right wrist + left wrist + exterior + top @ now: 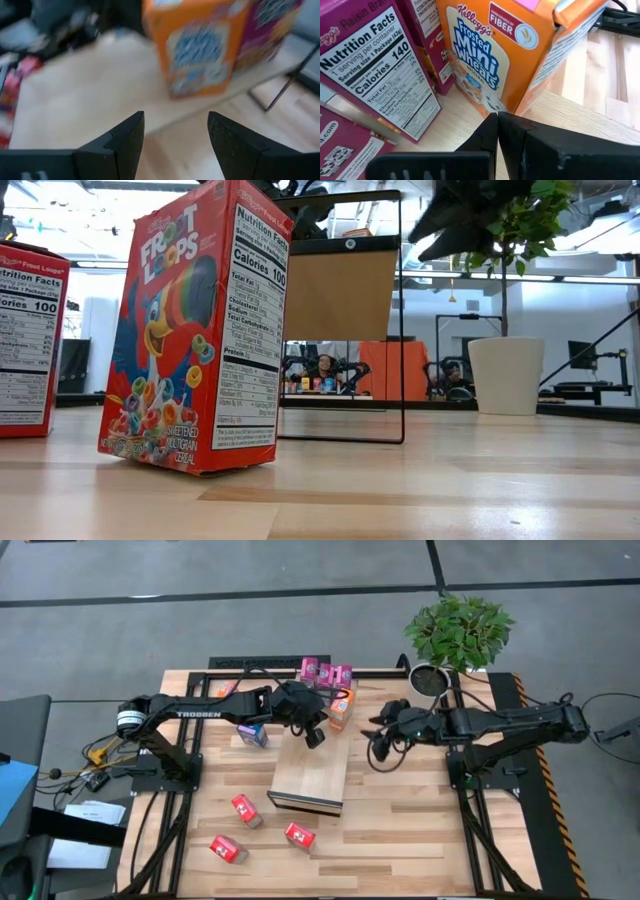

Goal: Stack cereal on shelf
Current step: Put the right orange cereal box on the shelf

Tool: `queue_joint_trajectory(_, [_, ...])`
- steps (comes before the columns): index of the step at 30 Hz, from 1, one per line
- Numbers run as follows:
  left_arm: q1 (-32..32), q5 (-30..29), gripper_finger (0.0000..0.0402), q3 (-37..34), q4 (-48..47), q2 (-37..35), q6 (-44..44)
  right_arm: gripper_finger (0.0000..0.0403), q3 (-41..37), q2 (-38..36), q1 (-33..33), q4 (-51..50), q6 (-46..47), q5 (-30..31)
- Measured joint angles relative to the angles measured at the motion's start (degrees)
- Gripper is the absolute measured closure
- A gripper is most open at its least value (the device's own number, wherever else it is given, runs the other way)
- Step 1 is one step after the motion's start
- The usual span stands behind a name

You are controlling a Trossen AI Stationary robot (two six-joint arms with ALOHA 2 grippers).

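Left wrist view — orange Mini-Wheats box upright on pale shelf.

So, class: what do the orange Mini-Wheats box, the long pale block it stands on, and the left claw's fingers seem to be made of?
Orange rectangular Mini-Wheats box: printed cardboard, slightly glossy; folded top flap and sharp creases show.
Long pale wooden block: wood, smooth matte top; visible grain lines.
Left claw, shut: fingers look like dark moulded plastic, matte with scuffed edges, though coated metal cannot be ruled out.

orange cereal box, magenta boxes, pale shelf
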Motion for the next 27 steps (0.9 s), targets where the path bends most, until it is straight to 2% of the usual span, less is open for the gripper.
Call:
queue_joint_trajectory(6, [0.0, -0.2, 0.04, 0.0, 0.0, 0.0, 0.2, 0.0158, 0.0, 0.0, -4.8, 6.0, -4.0, 3.8])
queue_joint_trajectory(13, [0.0, -0.2, 0.04, 0.0, 0.0, 0.0, 0.1, 0.0158, 0.0, 1.3, -9.3, 7.1, -4.3, 3.0])
queue_joint_trajectory(19, [0.0, -0.2, 0.04, 0.0, 0.0, 0.0, 0.1, 0.0158, -0.1, 7.3, -11.0, 7.3, -6.2, -2.4])
queue_joint_trajectory(27, [0.0, -0.2, 0.04, 0.0, -0.1, 0.1, 0.0, 0.0158, 0.0, 9.4, -11.1, 7.6, -7.4, -1.5])
